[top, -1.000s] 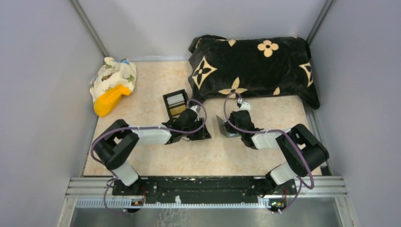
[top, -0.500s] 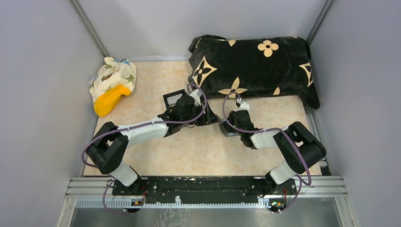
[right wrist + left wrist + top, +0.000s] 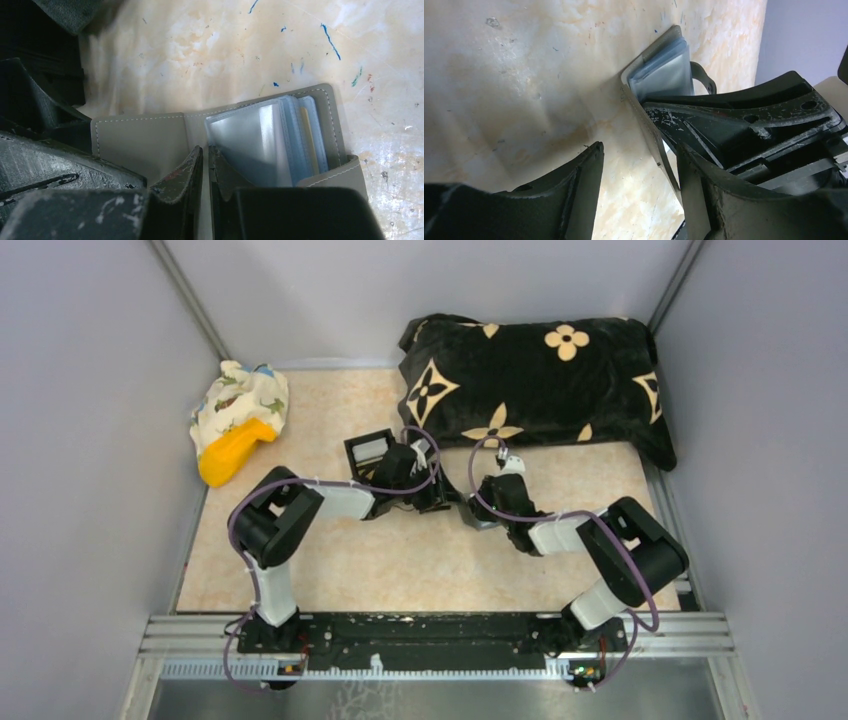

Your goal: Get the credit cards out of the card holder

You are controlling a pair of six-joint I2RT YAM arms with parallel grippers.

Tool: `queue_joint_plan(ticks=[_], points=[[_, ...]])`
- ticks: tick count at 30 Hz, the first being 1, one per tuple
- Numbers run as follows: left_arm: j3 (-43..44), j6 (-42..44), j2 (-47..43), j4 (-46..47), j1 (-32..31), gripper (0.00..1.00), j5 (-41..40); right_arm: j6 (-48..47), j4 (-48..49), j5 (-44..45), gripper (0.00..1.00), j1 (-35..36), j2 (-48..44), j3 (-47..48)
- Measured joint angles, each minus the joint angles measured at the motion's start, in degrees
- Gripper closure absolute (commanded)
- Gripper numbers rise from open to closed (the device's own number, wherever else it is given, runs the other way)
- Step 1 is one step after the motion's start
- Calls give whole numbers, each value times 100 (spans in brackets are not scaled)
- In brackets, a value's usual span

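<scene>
Currently the card holder (image 3: pixel 145 140) lies open on the table (image 3: pixel 200 50), with its cards (image 3: pixel 305 135) sleeved at 3 o'clock in the right wrist view. The right gripper (image 3: pixel 205 152) has its fingers nearly together and seems to pinch the fold. From above, the left gripper (image 3: pixel 638 150) sits near the middle, spread and empty. If it grabs sleeve plastic instead of a card, it could drag the holder loose.

A beige marbled table (image 3: pixel 400 570) is enclosed by plain grey walls (image 3: pixel 90 440) at left, back and right. Metal posts (image 3: pixel 192 300) are seen in the back corners. A black pillow (image 3: pixel 540 380) with cream flowers is laid at the back right. An aluminium rail (image 3: pixel 180 630) is fixed along the near edge. Blue pen marks (image 3: pixel 330 35) are scattered on the table. Light is soft and even.
</scene>
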Motion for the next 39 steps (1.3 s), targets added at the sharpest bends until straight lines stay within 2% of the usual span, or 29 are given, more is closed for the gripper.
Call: queue_joint_plan(ticks=[9,15,19,27,39], points=[[-127,-42,-566,4,0,39,17,7,57,-2,89,26,0,-39],[269,-42,-920,-46,0,39,13,33,59,0,89,26,0,-42],[546,-39,-831,-44,0,39,-52,42,57,-2,89,26,0,-42],[807,-37,-15,-136,-111,39,-114,37,52,0,89,26,0,-39],[2,-20,24,-146,-240,41,-160,39,46,-11,89,52,0,-33]])
